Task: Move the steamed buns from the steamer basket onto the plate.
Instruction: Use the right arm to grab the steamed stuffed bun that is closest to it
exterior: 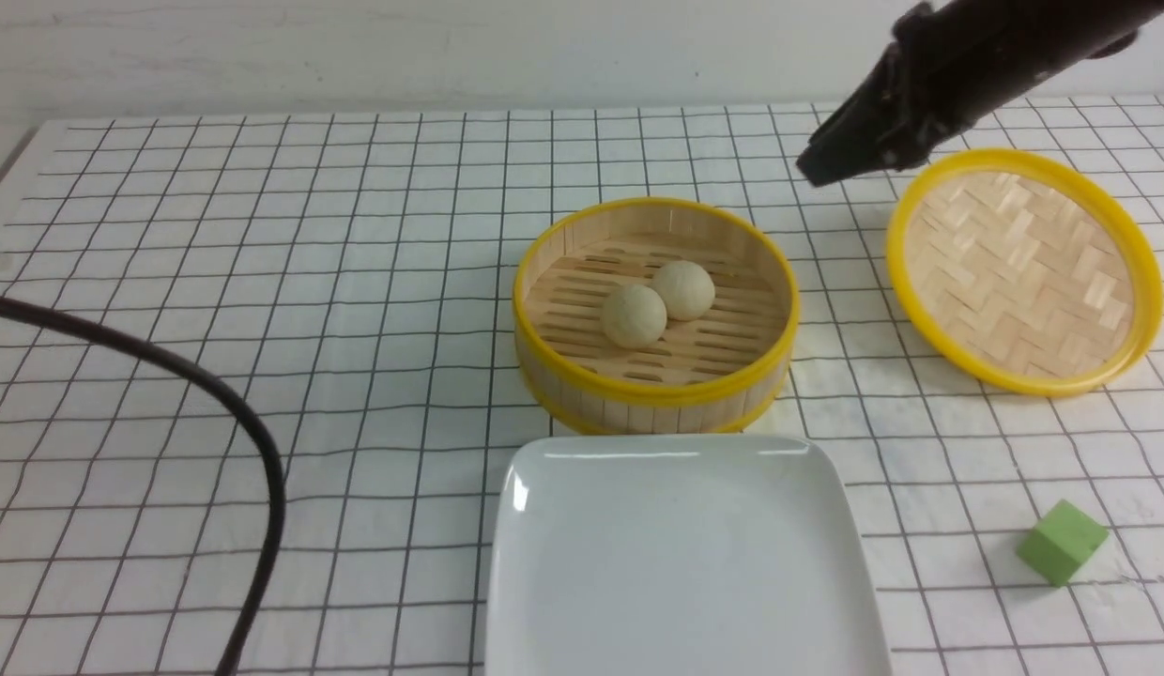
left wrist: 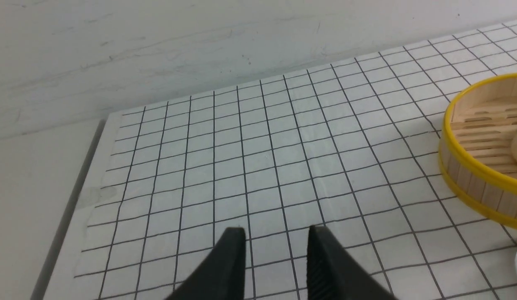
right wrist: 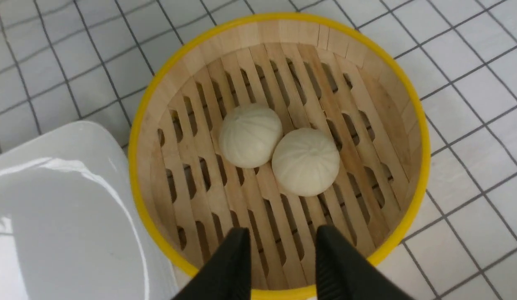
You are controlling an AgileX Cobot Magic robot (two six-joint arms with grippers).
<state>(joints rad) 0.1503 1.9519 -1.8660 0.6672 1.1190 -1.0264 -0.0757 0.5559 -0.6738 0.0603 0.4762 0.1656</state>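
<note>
- Steamed buns [exterior: 657, 303] are sitting side by side and touching, near the middle of the slatted floor of the steamer basket [exterior: 655, 399]. The basket is standing on the counter [exterior: 263, 235] just behind the plate [exterior: 681, 563], which is lying bare.
- Right gripper [right wrist: 279, 258] is hovering above the basket, looking down into it, its fingers [right wrist: 235, 266] standing apart with nothing between them. The left gripper [left wrist: 275, 258] is hanging over the counter well apart from the basket, its fingers likewise apart and empty.
- Each bun is showing no long axis: it is round, with its faintly pleated crown facing up. The pair is lining up on a diagonal, the nearer bun [exterior: 634, 315] lying left and toward the plate, the farther bun [exterior: 683, 289] lying right and toward the back.
- Because the two are touching, a finger coming down between them is likely to be shoving the neighbour aside or wedging on both.
- Soft round dough is risking a dent under a hard squeeze, or rolling out of a light one.
- The deep wall is leaving little room, so a finger catching the yellow rim could be dragging the basket into the plate.
- On the glossy plate, a bun released from a height may be rolling toward the edge.
</note>
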